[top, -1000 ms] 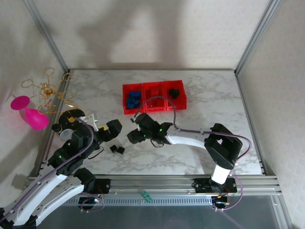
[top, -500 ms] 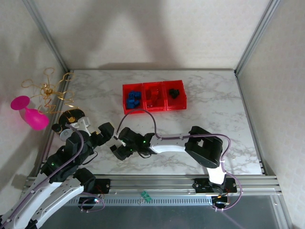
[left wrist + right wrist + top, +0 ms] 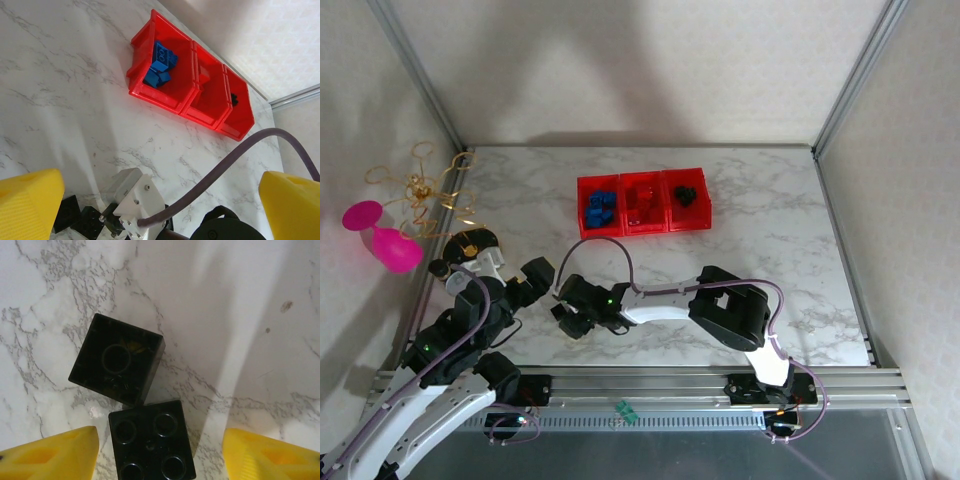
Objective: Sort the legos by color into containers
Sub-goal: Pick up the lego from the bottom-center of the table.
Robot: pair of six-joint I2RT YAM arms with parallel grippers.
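Observation:
Two black legos lie on the marble near the front left. One is upside down [image 3: 117, 360] and one has its studs up [image 3: 152, 445], and they touch at a corner. My right gripper [image 3: 160, 436] is open low over them, its yellow fingers [image 3: 50, 456] on either side of the studs-up lego with a gap at each side. In the top view the right gripper [image 3: 566, 316] covers one of them. The left gripper [image 3: 536, 273] is open and empty just to its left. The three joined red containers [image 3: 642, 226] hold blue legos [image 3: 160, 65], red legos [image 3: 205, 76] and a black lego [image 3: 234, 98].
A pink goblet [image 3: 380, 240] and a tangle of gold wire [image 3: 420, 190] stand beyond the table's left edge. A round black object [image 3: 470, 245] sits by the left arm. A small green piece [image 3: 625, 411] lies on the front rail. Metal frame posts rise at the back corners.
The right arm has swung from near the containers toward the front left and come down over the black legos. The left gripper has drawn back a little to the left.

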